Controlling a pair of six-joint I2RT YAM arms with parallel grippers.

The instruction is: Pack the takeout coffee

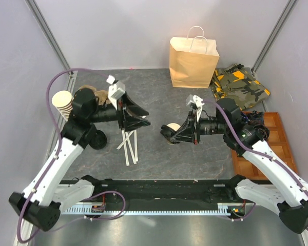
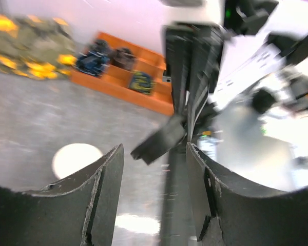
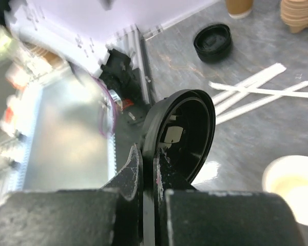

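Note:
The takeout coffee's paper cup (image 1: 173,126) stands open-topped on the grey table, its pale inside showing in the right wrist view (image 3: 292,187) and the left wrist view (image 2: 76,160). My right gripper (image 1: 168,132) (image 3: 146,154) is shut on the rim of a round black lid (image 3: 185,133), held on edge just left of the cup. My left gripper (image 1: 143,119) (image 2: 154,148) hovers open to the left of it, pointing at the right gripper, with nothing between its fingers. The brown paper bag (image 1: 193,64) stands upright at the back.
A loose black lid (image 1: 98,139) (image 3: 213,42) lies left, beside white strips (image 1: 129,146) (image 3: 256,95). A stack of brown cups (image 1: 63,104) stands at the far left. A camouflage cloth (image 1: 241,84) and an orange tray (image 1: 267,148) lie on the right.

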